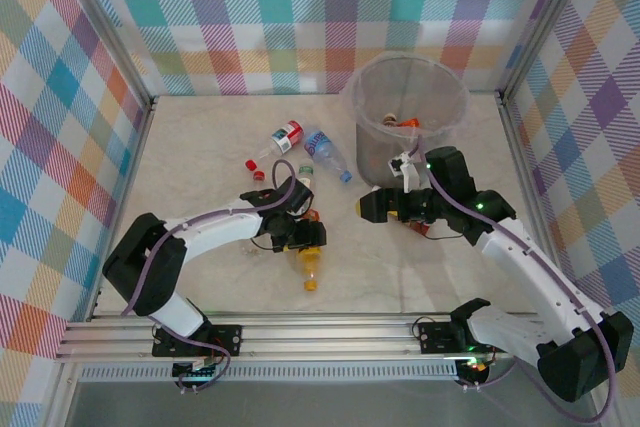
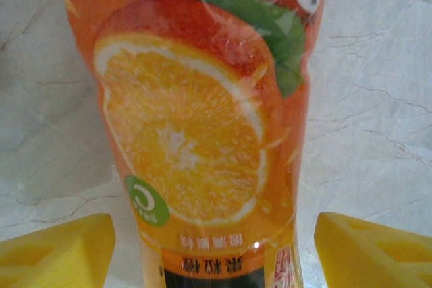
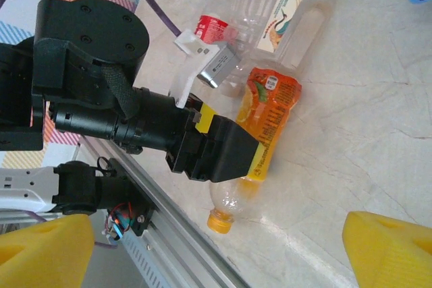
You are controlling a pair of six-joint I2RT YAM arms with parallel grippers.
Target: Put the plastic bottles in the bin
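Item: orange-juice bottle (image 2: 196, 133), apparently empty, laid flat on the table (image 1: 200, 147), left of the bin (image 1: 375, 152). Judged light, thin-walled, crushable, slick; best taken across the labelled mid-body. Left gripper (image 2: 216, 247): jaws apart, straddling it, untouched. Right gripper (image 3: 216, 251): jaws wide, empty.
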